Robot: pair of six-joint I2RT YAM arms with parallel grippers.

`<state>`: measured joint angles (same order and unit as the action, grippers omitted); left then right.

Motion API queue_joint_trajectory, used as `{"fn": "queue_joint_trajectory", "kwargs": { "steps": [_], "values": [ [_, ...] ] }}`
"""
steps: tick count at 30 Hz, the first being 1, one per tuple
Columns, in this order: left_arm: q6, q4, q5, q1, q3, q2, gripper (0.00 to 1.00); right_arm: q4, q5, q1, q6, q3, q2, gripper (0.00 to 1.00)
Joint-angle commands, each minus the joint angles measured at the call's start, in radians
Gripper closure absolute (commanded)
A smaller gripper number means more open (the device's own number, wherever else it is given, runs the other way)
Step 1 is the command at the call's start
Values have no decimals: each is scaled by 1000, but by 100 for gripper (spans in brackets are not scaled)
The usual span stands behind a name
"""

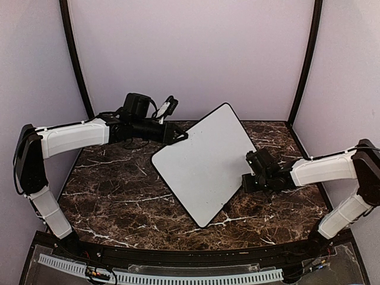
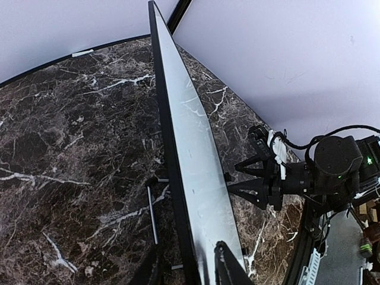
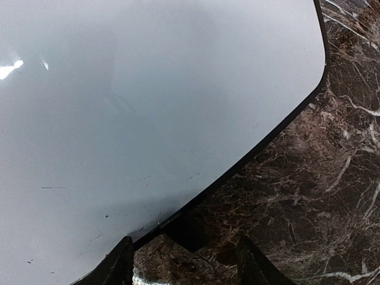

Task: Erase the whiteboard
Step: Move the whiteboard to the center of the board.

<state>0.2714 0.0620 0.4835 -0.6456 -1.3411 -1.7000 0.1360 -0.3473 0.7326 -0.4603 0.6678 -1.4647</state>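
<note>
The whiteboard (image 1: 205,163) is a white board in a thin black frame, propped up askew on the table with one corner to the back. Its face (image 3: 148,107) is blank apart from a few tiny specks. My left gripper (image 1: 181,138) is at the board's upper left edge. In the left wrist view the board (image 2: 190,148) runs edge-on between the fingers of the left gripper (image 2: 187,264), which stand apart; one finger (image 2: 228,267) lies over the white face. My right gripper (image 1: 248,172) is at the right edge. In its own view the right gripper (image 3: 184,255) is open, holding nothing.
The table (image 1: 119,184) is dark brown marble with white veins, walled in by a pale curved backdrop (image 1: 190,53) and two black poles. A thin metal wire stand (image 2: 152,214) shows behind the board. A white slotted cable strip (image 1: 178,276) runs along the near edge.
</note>
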Motion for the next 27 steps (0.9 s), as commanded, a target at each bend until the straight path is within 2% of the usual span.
{"fn": "queue_joint_trajectory", "kwargs": {
  "steps": [1,9,13,20,27],
  "values": [
    [-17,67,-8,-21,22,14,66,11,-15,8,69,44,-41,45],
    [-23,66,-43,-20,27,37,41,1,29,-4,109,55,-85,45],
    [-23,66,-64,-19,31,49,34,7,43,-15,111,67,-103,45],
    [-21,55,-96,-19,44,70,26,32,61,-38,104,70,-106,46],
    [-10,33,-101,-7,59,90,25,63,63,-56,90,62,-67,49]
  ]
}}
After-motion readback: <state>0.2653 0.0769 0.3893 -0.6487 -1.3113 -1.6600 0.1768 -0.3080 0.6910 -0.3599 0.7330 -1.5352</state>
